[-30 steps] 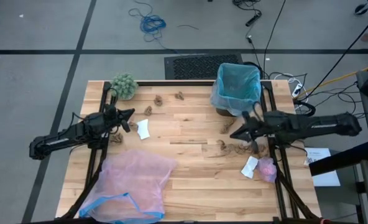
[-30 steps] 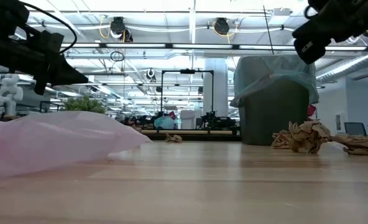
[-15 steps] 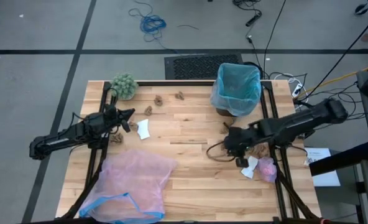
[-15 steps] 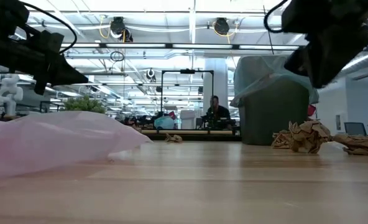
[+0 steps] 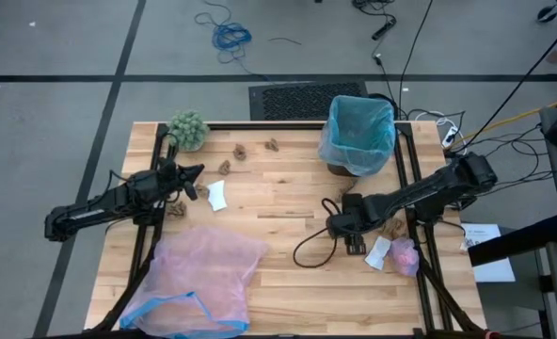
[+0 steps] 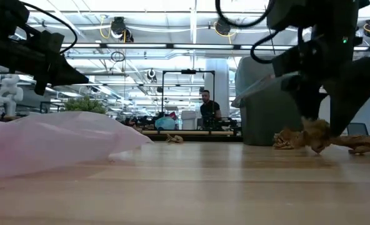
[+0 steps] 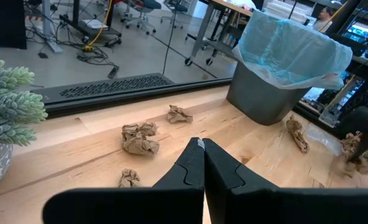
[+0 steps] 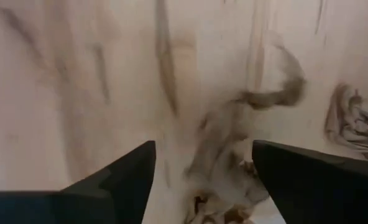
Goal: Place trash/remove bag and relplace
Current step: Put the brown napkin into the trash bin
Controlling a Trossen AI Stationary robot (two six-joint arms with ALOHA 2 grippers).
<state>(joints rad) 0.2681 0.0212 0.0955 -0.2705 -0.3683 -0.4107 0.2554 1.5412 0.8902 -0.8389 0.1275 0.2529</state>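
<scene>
Wooden table [image 5: 278,273] in an open workshop; right claw [image 5: 351,229] spread over brown trash [image 6: 310,134]; left claw [image 5: 192,181] pressed together.

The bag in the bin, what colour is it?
Light blue. The bag lines the bin and shows best in the left wrist view.

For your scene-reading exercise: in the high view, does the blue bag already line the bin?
Yes, the blue bag sits in the bin, its edge folded over the rim.
</scene>
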